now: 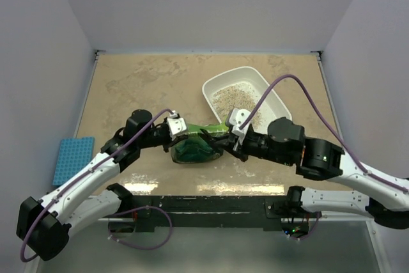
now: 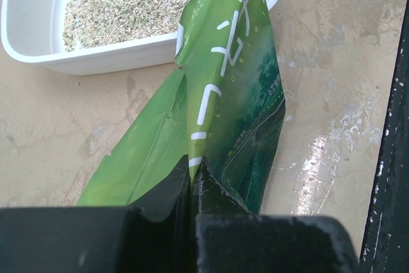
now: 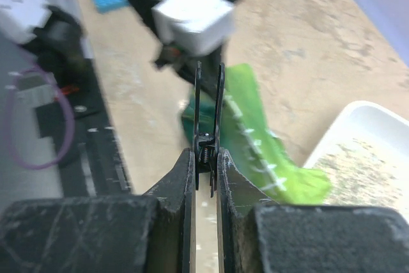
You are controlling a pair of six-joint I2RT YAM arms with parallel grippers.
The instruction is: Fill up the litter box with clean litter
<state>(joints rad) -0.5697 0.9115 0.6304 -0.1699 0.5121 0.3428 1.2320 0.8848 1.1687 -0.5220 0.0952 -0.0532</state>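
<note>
The white litter box [image 1: 271, 101] sits tilted at the back right of the table, with a layer of pale speckled clean litter [image 1: 231, 98] inside. A crinkled green bag [image 1: 195, 147] stands upright in front of it. My left gripper [image 1: 186, 136] is shut on the bag's edge; in the left wrist view the fingers [image 2: 192, 171] pinch the bag [image 2: 236, 94] below the box [image 2: 38, 52] and litter [image 2: 121, 4]. My right gripper [image 1: 227, 141] is shut on a thin black spring clip [image 3: 208, 107] beside the bag [image 3: 255, 139]; the box rim [image 3: 348, 123] shows at the right.
A blue ridged mat [image 1: 71, 158] lies at the table's left edge. Grey walls enclose the table on three sides. A black rail [image 1: 211, 199] runs along the near edge. Purple cables loop over both arms. A few granules lie scattered by the box.
</note>
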